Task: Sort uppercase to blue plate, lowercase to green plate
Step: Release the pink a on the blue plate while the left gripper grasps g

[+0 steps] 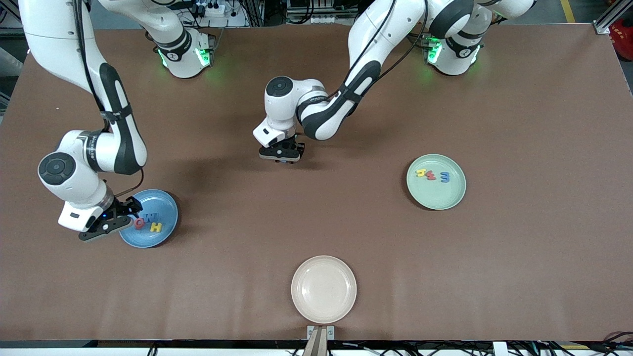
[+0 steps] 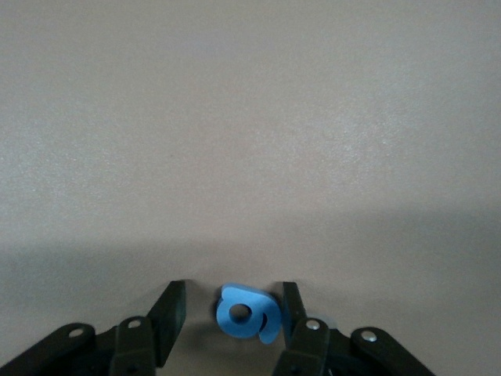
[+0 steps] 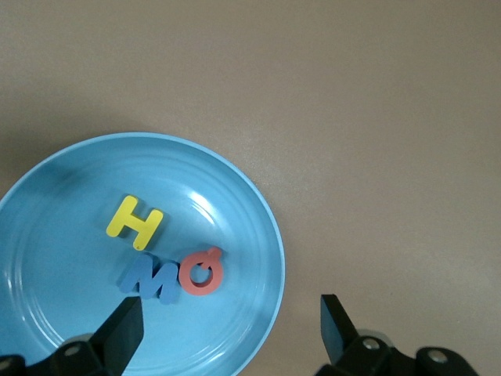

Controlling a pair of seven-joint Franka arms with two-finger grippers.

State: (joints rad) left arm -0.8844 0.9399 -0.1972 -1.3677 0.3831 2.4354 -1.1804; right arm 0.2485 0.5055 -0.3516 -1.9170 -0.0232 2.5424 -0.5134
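Straddling the blue g (image 2: 248,314) on the desk (image 1: 346,222) for a pickup, the left claw (image 1: 282,154) is half-open and gripping nothing, while the right claw (image 1: 116,217) is hanging wide open and empty over the blue plate (image 1: 165,200).

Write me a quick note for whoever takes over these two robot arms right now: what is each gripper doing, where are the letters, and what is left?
Left gripper: down at the table's middle, fingers either side of the blue g, not clearly clamped yet.
Right gripper: open, nothing in it, over the edge of the blue plate.
Done: yellow H, blue M and red Q lie in the blue plate; yellow h, red w and blue m lie in the green plate.
The cream plate holds no letters.
Left: carry the g to the green plate. No teal R shows in any view.
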